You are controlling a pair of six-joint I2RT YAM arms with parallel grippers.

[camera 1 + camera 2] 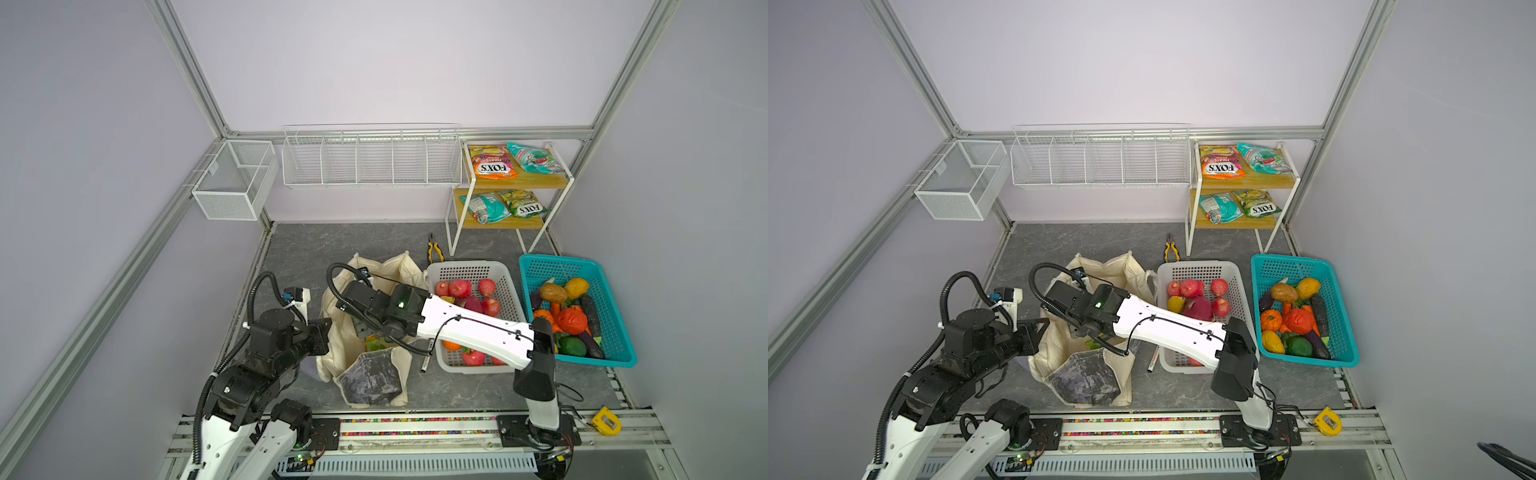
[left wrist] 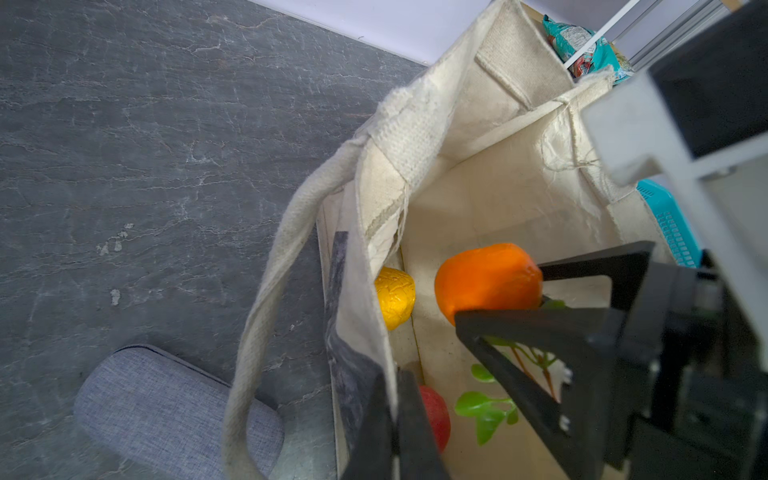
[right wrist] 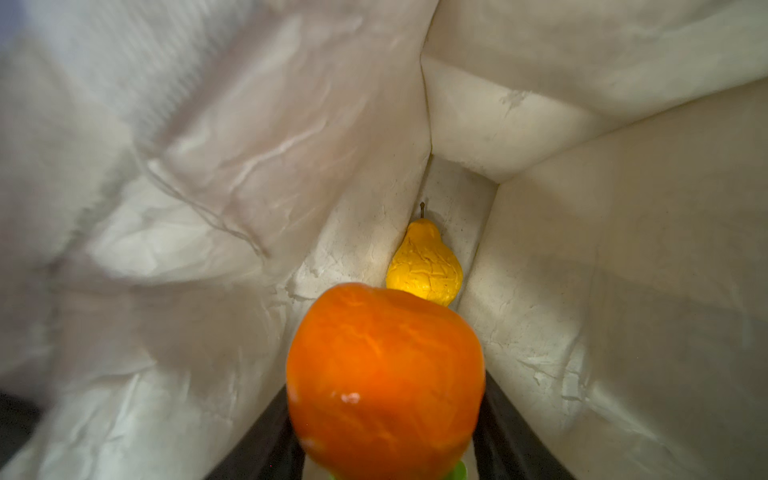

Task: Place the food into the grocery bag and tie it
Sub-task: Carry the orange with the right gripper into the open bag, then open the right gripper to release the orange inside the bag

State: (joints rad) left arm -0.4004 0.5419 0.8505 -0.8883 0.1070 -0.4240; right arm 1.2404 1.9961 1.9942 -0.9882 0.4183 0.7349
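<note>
A: Right hand (image 2: 498,293) status?
B: It was clamped on the leafy orange (image 3: 384,365) inside the grocery bag (image 1: 372,376). 1 yellow fruit (image 3: 426,270) lay on the bag's floor.
A: Left hand (image 2: 395,424)?
B: It was pinched together on the bag's side wall. The bag stood open on the tabletop (image 1: 457,386).

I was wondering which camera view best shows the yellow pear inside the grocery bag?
The right wrist view: the yellow pear, stem included, lies on the grocery bag floor beyond the orange. The left wrist view shows part of it behind the bag wall; neither top view shows it clearly.
</note>
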